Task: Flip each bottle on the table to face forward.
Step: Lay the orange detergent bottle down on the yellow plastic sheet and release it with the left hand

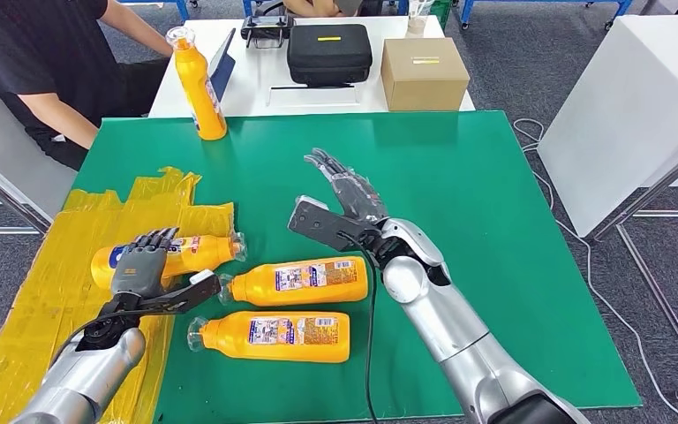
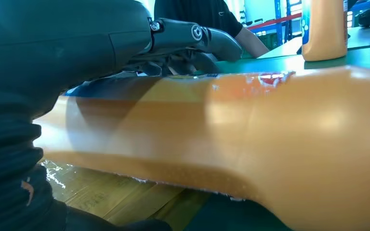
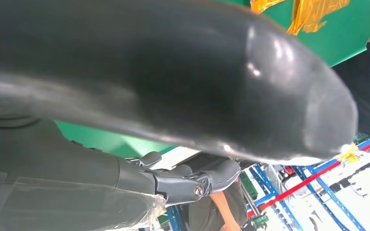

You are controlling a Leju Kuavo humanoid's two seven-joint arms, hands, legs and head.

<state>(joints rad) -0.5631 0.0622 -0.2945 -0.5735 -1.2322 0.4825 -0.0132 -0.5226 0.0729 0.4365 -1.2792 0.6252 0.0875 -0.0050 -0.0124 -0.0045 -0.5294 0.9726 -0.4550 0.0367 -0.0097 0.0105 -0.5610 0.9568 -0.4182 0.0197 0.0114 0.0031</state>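
Observation:
Three orange bottles lie on their sides on the green mat [image 1: 459, 203]. The leftmost bottle [image 1: 196, 252] lies across the yellow tape, and my left hand [image 1: 144, 262] is open around it, fingers [image 2: 192, 36] over its top and thumb at its near side. Up close its orange body [image 2: 270, 144] is large under those fingers. The middle bottle [image 1: 305, 281] and the near bottle [image 1: 278, 336] lie label-up, caps pointing left. A fourth bottle [image 1: 199, 84] [image 2: 325, 29] stands upright at the mat's back left. My right hand [image 1: 346, 193] hovers open over the mat's middle, fingers [image 3: 188, 180] spread, holding nothing.
Crinkled yellow tape [image 1: 62, 274] covers the mat's left part. Behind the mat a white table [image 1: 247, 88] carries a black case [image 1: 328, 53] and a cardboard box [image 1: 424, 72]. A person in black [image 1: 44, 62] sits at the back left. A white cabinet [image 1: 636, 106] stands at the right.

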